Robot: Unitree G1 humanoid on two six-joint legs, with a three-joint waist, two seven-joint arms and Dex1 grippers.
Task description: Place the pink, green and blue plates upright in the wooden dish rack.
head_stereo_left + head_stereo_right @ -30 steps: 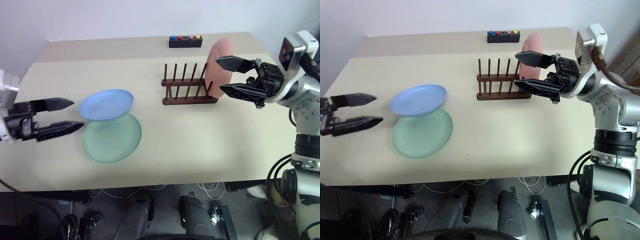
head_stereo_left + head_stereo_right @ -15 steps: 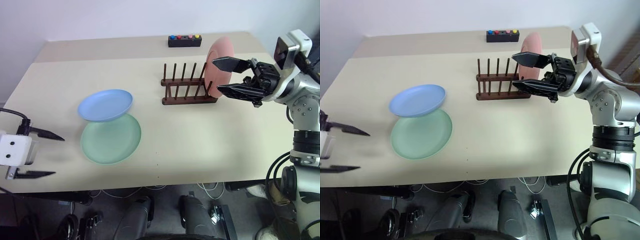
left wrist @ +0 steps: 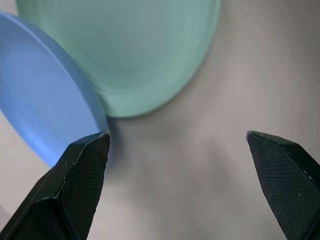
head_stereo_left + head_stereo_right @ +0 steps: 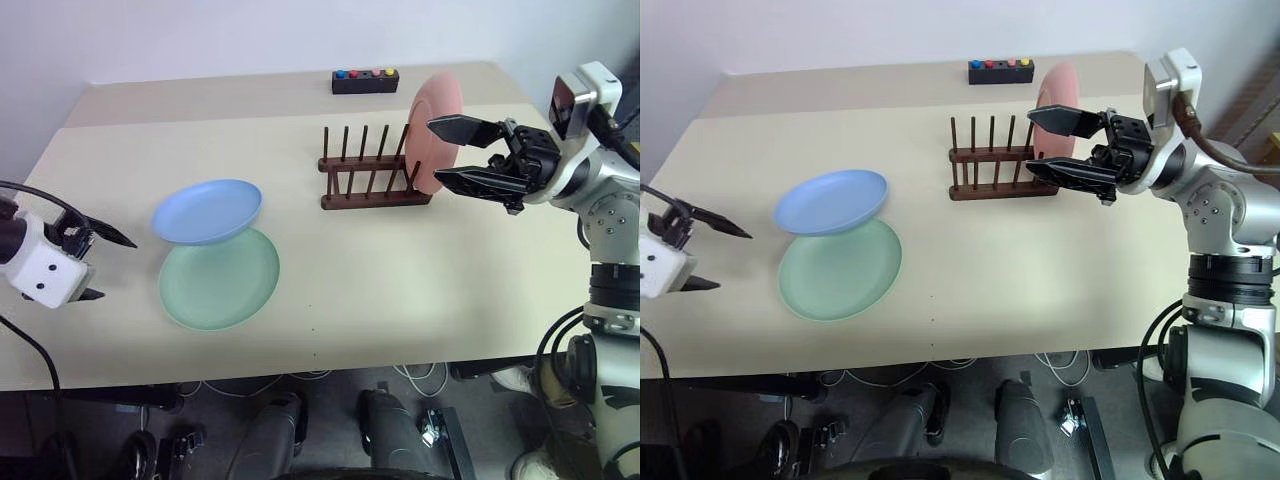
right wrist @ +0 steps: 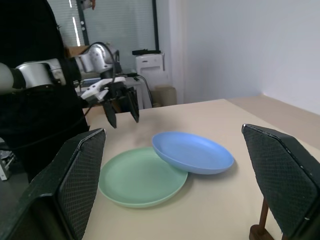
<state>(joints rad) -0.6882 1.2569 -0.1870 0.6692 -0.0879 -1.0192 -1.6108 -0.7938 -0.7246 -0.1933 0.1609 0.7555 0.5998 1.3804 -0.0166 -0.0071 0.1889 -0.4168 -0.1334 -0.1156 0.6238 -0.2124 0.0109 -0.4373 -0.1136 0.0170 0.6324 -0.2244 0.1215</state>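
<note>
1. The left gripper [image 4: 100,267] hangs over the table's left edge, its white wrist block uppermost and its two black fingers splayed wide apart, angled down toward the table [image 4: 400,270] and holding nothing.
2. The blue plate [image 4: 207,211] lies just ahead of the left gripper's tips, toward the table's middle. It is a smooth, shallow matte disc, and it sits tilted with one edge resting on the green plate [image 4: 222,283].
3. The green plate lies flat on the table, beside the left gripper and a little nearer the front edge than the blue one. It is round, pale and smooth, with faint concentric rings visible in the left wrist view.
4. The right gripper [image 4: 447,151] is raised and held roughly level, pointing leftward across the table. Its tapered black fingers, with cross-hatched pads, stand wide apart with nothing between them.
5. The pink plate [image 4: 430,130] stands on edge right at the right gripper's fingertips, seated in the nearest end slot of the wooden dish rack [image 4: 372,172]. Whether the fingertips touch its rim cannot be told.
6. The rack sits just beyond the right gripper's tips, a dark-brown low base with two rows of thin round upright pegs. Its other slots are unfilled.
7. A black box with coloured buttons [image 4: 365,80] lies well beyond the rack, near the table's far edge.
8. The table is a plain, matte beige surface.
</note>
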